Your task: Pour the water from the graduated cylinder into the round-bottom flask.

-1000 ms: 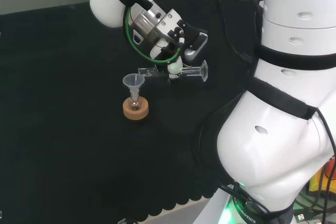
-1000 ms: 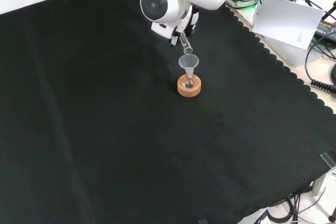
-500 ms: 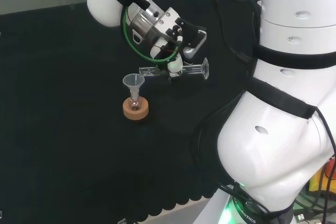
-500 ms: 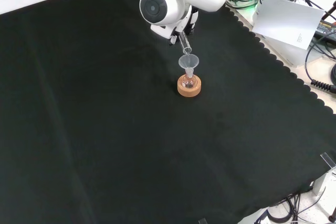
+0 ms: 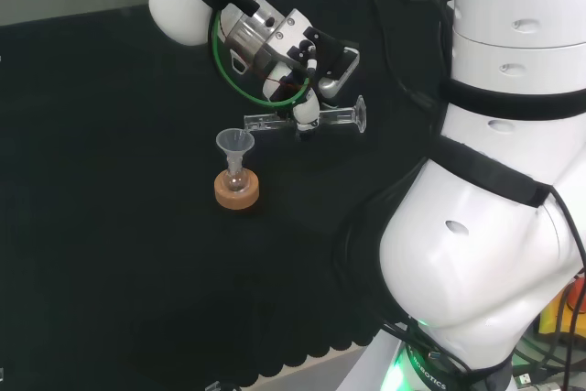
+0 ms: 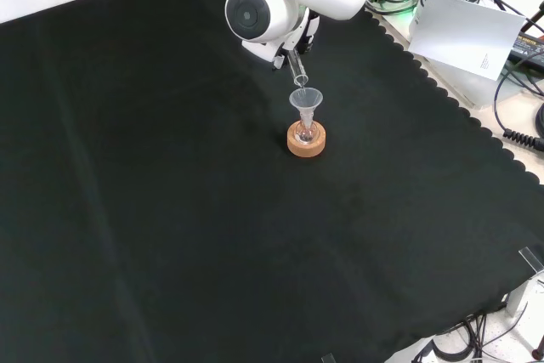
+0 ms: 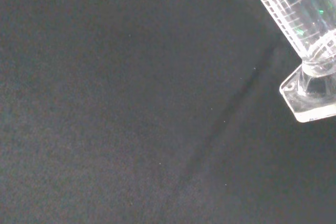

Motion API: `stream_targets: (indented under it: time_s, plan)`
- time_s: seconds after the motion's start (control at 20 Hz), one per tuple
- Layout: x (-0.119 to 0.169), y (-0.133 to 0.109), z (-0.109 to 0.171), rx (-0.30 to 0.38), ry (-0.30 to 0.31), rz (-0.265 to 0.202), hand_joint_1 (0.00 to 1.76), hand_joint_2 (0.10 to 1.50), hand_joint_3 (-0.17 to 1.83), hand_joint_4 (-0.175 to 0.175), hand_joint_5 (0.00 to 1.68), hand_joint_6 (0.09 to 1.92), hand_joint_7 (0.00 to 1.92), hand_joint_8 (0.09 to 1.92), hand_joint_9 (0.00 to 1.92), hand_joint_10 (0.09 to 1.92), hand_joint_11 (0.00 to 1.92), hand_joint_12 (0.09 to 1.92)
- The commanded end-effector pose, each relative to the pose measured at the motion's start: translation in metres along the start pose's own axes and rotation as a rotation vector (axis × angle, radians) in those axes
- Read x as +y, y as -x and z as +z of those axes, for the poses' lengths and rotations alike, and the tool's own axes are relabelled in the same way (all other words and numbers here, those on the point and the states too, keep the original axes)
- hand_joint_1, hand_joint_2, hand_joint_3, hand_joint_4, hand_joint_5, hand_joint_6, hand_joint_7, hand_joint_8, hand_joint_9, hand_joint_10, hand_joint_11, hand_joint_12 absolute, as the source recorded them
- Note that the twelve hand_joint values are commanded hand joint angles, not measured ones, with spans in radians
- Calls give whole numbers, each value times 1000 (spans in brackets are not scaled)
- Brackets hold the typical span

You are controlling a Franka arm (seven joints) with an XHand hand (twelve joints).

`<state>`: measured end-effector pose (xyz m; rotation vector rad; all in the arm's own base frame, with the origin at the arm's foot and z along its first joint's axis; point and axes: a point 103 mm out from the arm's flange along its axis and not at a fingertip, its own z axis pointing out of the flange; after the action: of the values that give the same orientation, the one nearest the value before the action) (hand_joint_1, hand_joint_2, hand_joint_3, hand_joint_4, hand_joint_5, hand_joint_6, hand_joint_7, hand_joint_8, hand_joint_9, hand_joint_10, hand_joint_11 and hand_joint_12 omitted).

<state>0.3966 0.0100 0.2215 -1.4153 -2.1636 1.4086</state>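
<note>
White arm [image 5: 494,226] — black bands, green cable [image 5: 240,80] — black-and-white hand [image 5: 311,66].

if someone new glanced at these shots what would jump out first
Most striking is the hand holding a clear graduated cylinder almost level in the air, its mouth toward a small funnel at its lower left in the head view. The funnel sits in a round-bottom flask on a cork ring, the one warm colour near the middle of the black cloth. The arm's big white links dominate the head view's right side.
</note>
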Motion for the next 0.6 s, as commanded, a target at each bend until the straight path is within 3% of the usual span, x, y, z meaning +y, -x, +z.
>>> stream_targets:
  time_s: [0.05, 0.5, 0.6]
  plan:
    - [-1, 1, 1, -10, -12, 9, 1114, 1146, -2, -98, 936, 1084, 1303, 265, 1452, 87, 1270, 737]
    - [-2, 0, -2, -39, -17, 19, 1115, 1146, -2, -99, 936, 1083, 1303, 262, 1452, 87, 1269, 736]
    - [2, -11, -10, -50, -26, 31, 1115, 1146, -2, -100, 936, 1083, 1303, 261, 1452, 87, 1269, 736]
